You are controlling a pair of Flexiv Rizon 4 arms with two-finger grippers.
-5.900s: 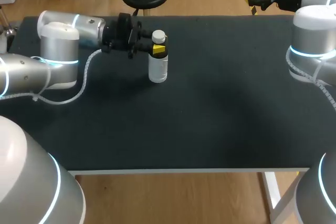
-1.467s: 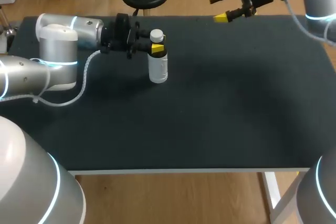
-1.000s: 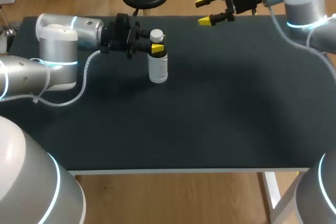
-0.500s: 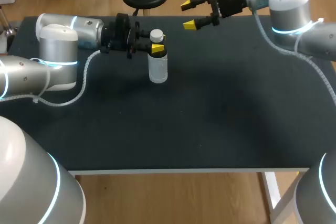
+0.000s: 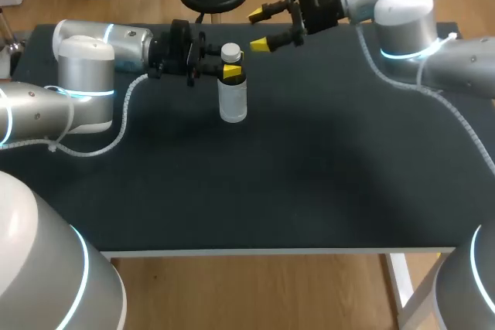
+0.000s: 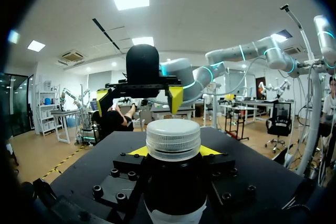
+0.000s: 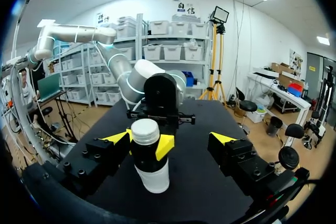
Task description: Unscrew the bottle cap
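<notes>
A: Where is the bottle?

B: It stands upright on the dark surface, toward 11 o'clock from the surface's middle in the head view. Its white ribbed cap is on.

A: And the left claw?

B: It comes in level from 9 o'clock and pinches the bottle just under the cap, one yellow tip on each side. (The left wrist view shows both tips hard against the neck, with the cap standing above them.)

A: What about the right claw?

B: It is spread wide and holds nothing. In the head view it sits at about 1 o'clock from the cap, near it but apart, with its fingers pointing toward the bottle.

A: What does its own camera see?

B: The bottle stands ahead of the spread fingers, closer to one finger than the other. It is not between them. Behind the bottle, the left claw faces straight back at the camera.

A: And from the left wrist?

B: The right claw shows beyond the cap, with its yellow tips well apart.
</notes>
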